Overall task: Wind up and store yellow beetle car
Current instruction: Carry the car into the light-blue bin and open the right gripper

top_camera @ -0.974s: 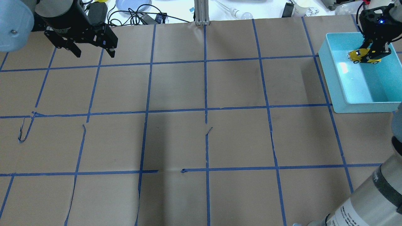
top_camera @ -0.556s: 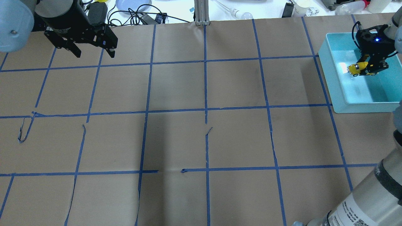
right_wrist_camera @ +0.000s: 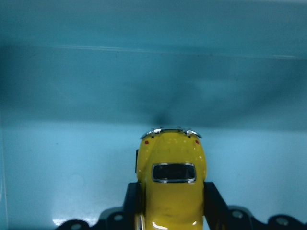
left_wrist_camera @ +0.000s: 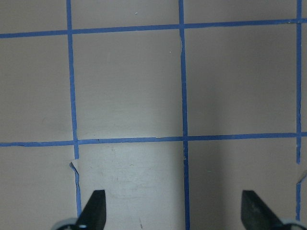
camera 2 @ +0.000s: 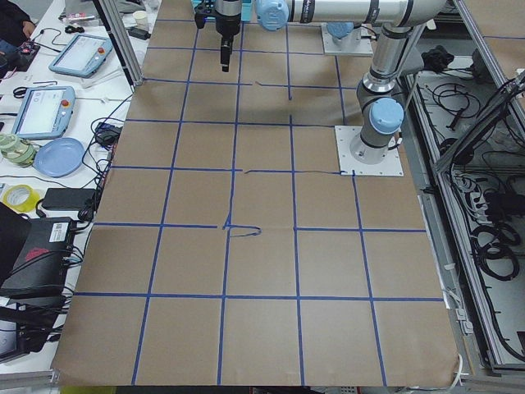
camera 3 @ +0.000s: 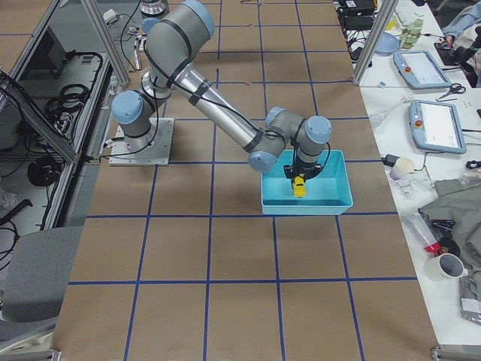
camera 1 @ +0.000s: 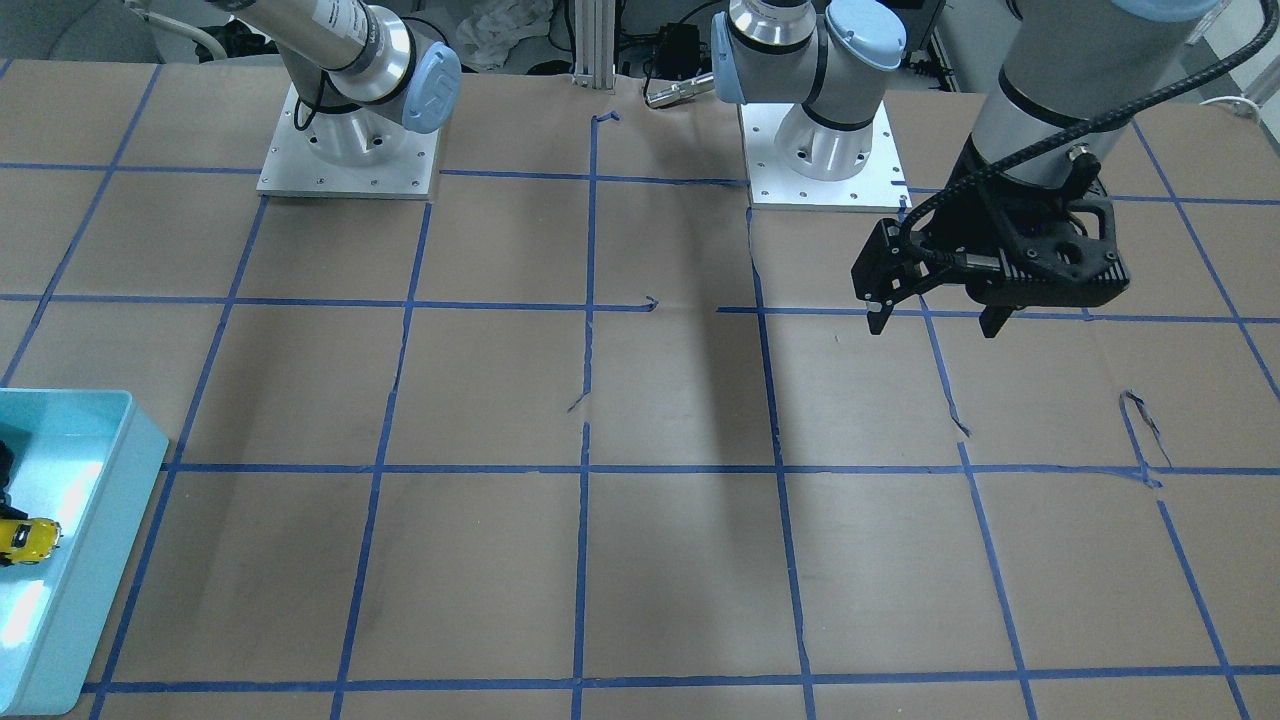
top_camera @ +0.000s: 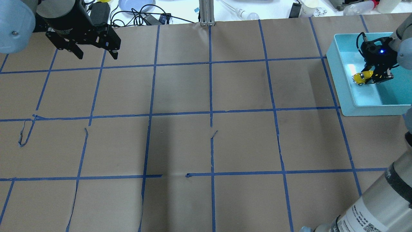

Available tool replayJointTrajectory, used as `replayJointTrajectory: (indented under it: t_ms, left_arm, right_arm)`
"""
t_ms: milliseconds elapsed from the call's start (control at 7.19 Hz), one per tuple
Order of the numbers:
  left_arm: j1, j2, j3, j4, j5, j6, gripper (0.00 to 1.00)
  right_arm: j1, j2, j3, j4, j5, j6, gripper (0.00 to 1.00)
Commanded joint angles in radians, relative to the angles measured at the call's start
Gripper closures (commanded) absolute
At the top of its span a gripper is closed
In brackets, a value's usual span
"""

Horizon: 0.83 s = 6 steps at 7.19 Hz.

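Note:
The yellow beetle car (top_camera: 361,77) is inside the light blue bin (top_camera: 341,87) at the far right of the table. My right gripper (top_camera: 370,76) is shut on the car and holds it low in the bin. In the right wrist view the car (right_wrist_camera: 171,179) sits between the fingers, bumper pointing at the bin's wall. It also shows in the front view (camera 1: 25,540) and the right side view (camera 3: 298,185). My left gripper (top_camera: 95,54) is open and empty, hovering over the far left of the table; its fingertips (left_wrist_camera: 96,206) show above bare paper.
The table is covered in brown paper with a grid of blue tape (top_camera: 210,112). Cables, a blue plate (top_camera: 135,4) and other clutter lie beyond the far edge. The bin (camera 1: 100,520) sits at the table's right end.
My right gripper has moved down and toward the near side within the bin, carrying the car lower. The left arm has not moved.

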Motion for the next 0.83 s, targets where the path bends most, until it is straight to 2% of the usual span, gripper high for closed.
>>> replayJointTrajectory:
  t_ms: [0,139,278,417,695]
  left_arm:
    - [0.003,0.000,0.001,0.006,0.001,0.000,0.00]
    - [0.004,0.000,0.001,0.006,0.001,0.015,0.00]
    - [0.006,0.000,0.003,0.007,0.003,0.041,0.00]
    - [0.004,0.001,0.001,0.015,0.003,0.043,0.00]
    - [0.004,0.000,0.001,0.018,0.000,0.043,0.00]
  right_arm:
    - [0.001,-0.021,-0.018,-0.012,0.005,0.065,0.00]
    - [0.002,-0.081,-0.037,0.031,0.005,0.169,0.00]
    - [0.014,-0.154,-0.035,0.128,0.081,0.325,0.00]
    - [0.039,-0.198,-0.034,0.149,0.157,0.486,0.00]
    - [0.196,-0.255,-0.039,0.143,0.143,0.745,0.00]
